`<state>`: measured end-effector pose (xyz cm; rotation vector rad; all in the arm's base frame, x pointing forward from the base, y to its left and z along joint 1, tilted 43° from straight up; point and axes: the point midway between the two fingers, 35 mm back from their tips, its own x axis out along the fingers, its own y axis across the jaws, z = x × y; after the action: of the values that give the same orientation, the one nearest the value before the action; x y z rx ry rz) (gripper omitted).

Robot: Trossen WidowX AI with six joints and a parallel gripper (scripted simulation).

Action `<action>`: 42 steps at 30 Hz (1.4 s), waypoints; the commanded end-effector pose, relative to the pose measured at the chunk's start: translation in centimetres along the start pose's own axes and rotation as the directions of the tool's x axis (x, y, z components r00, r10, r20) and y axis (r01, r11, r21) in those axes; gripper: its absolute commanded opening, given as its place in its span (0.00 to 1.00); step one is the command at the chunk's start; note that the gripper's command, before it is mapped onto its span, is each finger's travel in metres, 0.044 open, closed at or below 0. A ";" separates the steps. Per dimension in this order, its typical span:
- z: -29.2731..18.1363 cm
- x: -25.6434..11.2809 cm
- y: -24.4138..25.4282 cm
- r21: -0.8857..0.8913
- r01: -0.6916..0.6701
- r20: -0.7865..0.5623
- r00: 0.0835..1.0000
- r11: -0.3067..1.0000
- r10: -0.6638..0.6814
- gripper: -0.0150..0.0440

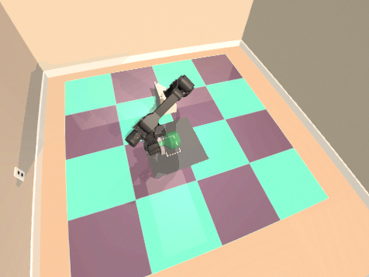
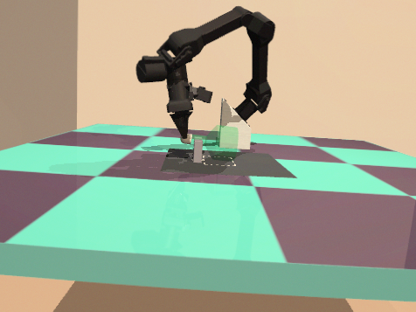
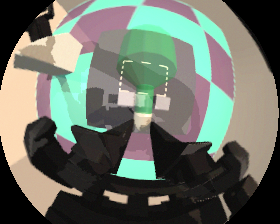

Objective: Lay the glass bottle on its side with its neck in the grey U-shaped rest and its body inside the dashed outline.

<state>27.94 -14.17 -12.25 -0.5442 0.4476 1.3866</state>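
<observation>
bottle (image 1: 173,140) (image 2: 225,140) (image 3: 147,52) level, neck toward gripper (image 1: 158,143) (image 2: 186,139) (image 3: 141,122)

Green bottle (image 1: 173,140) above grey mat (image 1: 195,150)

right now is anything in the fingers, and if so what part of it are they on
The green glass bottle, held at the pale mouth end of its neck, between the fingers.

bottle (image 1: 173,140) (image 2: 225,140) (image 3: 147,52): translucent green | tabletop (image 1: 180,221) (image 2: 175,214) (image 3: 92,22): mint-purple checks | outline (image 1: 174,154) (image 2: 218,165) (image 3: 167,80): white, dashed
</observation>
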 end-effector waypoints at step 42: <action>1.0 -3.8 -0.5 -0.011 -0.045 -0.133 0.990 0.999 0.043 1.00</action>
<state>27.51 -14.99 -11.23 -0.5810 0.5072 1.4040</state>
